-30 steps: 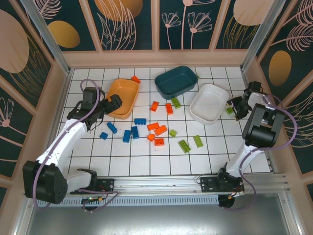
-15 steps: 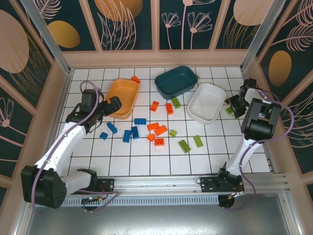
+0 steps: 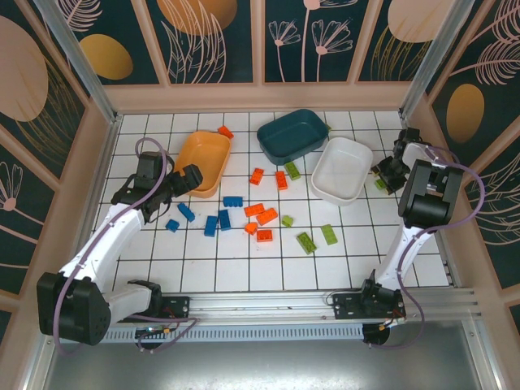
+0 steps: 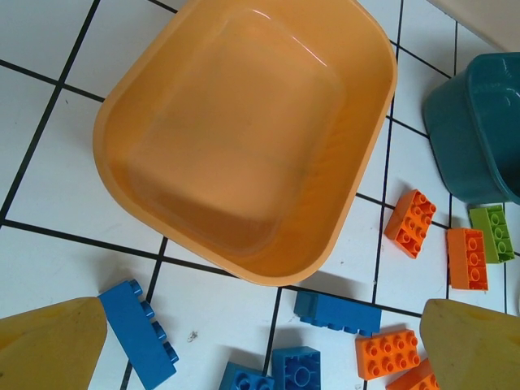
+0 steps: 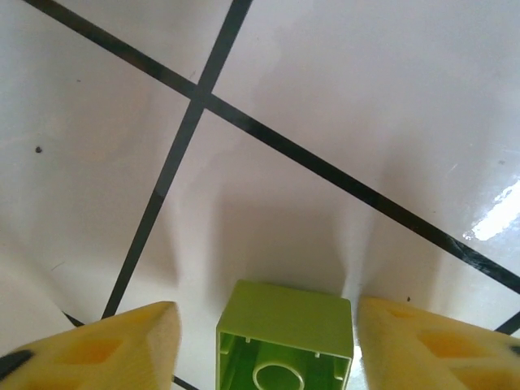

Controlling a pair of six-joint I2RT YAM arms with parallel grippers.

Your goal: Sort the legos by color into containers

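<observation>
Your right tool (image 5: pixel 272 357) straddles a small lime-green plastic brick (image 5: pixel 284 321), released. Clench, then lift it to the white plastic tray (image 3: pixel 345 166); left tool (image 4: pixel 260 349) released.

You're looking down on a white table (image 3: pixel 244 260) with a black grid, boxed in on the left, right and far sides by dark teal walls (image 3: pixel 236 49) printed with peach leaves and flowers. A metal rail (image 3: pixel 276 313) runs along the near edge.

White gridded bench (image 3: pixel 244 264) bearing, across the upper frame, an orange tray (image 3: pixel 203 161), teal tray (image 3: pixel 291 134) and white tray (image 3: pixel 344 169); blue, orange and green legos (image 3: pixel 266 216) scattered at centre.
</observation>
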